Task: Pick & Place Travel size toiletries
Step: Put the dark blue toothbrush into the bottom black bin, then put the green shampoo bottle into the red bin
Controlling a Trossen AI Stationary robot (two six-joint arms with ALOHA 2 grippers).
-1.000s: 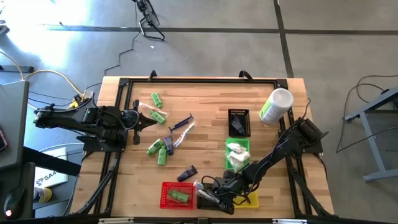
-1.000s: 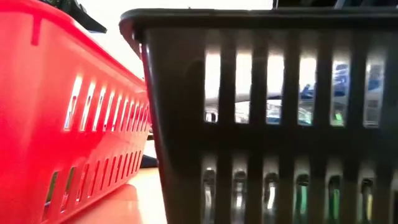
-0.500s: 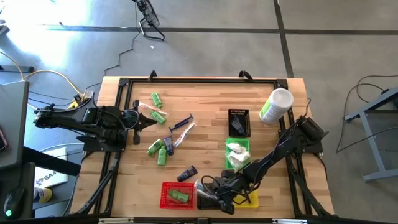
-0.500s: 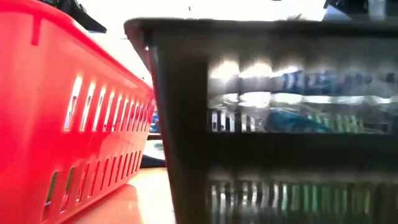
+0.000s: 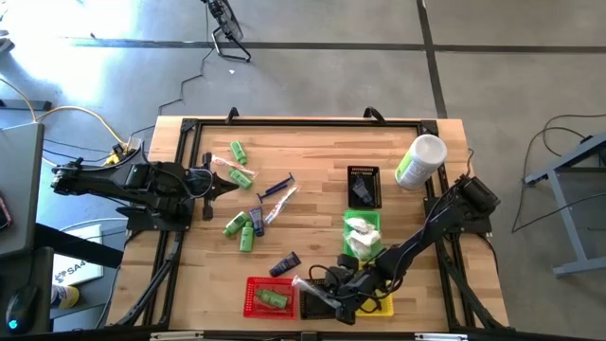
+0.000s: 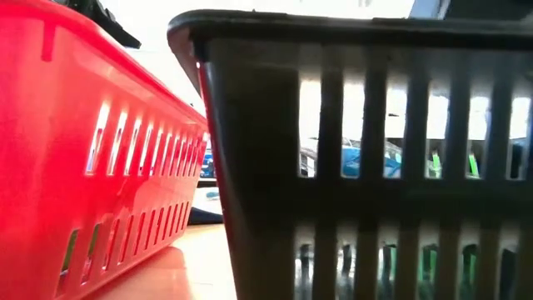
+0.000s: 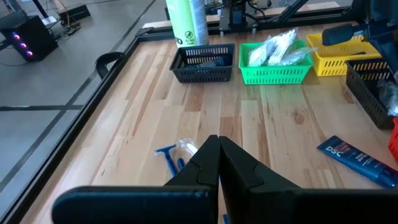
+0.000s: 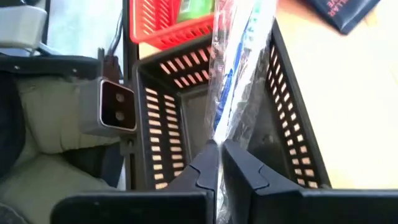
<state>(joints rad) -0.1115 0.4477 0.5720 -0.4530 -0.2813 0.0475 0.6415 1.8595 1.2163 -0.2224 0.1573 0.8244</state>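
Note:
A clear-wrapped toothbrush slants out of the black basket at the table's near edge. Its far end sticks over the rim. My right gripper hovers over that basket, shut at the wrapper's lower end. My left gripper is shut and empty, above the table's left side. Loose green bottles, a navy tube and blue razors lie on the wood. One green bottle lies in the red basket. My right gripper pinches the lower end of the toothbrush's clear wrapper between its two fingertips, slanting down from above. The fingers hide the very end. The toothbrush runs on from the fingers across the black basket, and its far part lies over the basket's rim.
Behind the right arm stands a yellow basket. A green basket of white packets, a small black basket and a white-and-green canister stand on the right half. The low view is filled by the red and black baskets.
My right gripper has shut, risen a little over the black basket and rolled. The black basket has jolted and now stands slightly shifted in the low view. The toothbrush's blue shows lower through its slots.

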